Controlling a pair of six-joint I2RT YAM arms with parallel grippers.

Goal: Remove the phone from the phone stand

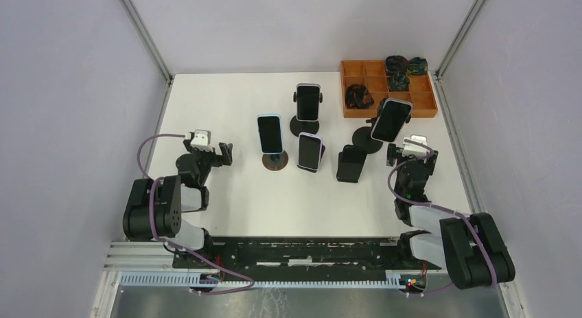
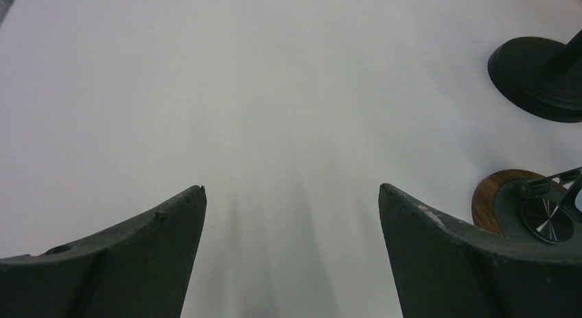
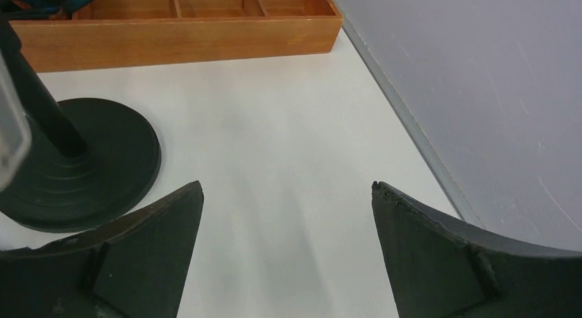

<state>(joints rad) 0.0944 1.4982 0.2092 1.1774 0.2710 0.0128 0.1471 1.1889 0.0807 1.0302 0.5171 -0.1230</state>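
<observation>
Several phones stand on stands in the middle of the white table (image 1: 226,215). A blue-cased phone (image 1: 270,134) sits on a wooden-based stand (image 1: 275,162). Behind it, a second phone (image 1: 308,101) rests on a black stand (image 1: 296,127). A third phone (image 1: 391,119) tilts on a black round-based stand (image 1: 362,137). My left gripper (image 1: 206,153) is open over bare table, left of the wooden-based stand (image 2: 489,198). My right gripper (image 1: 413,153) is open beside the black base (image 3: 82,167). Neither gripper (image 2: 292,189) (image 3: 287,184) has anything between its fingers.
An orange compartment tray (image 1: 418,105) with dark items stands at the back right, its wall (image 3: 171,40) ahead of my right gripper. Two more phones (image 1: 310,152) (image 1: 352,163) stand mid-table. The grey side wall (image 3: 480,91) runs close on the right.
</observation>
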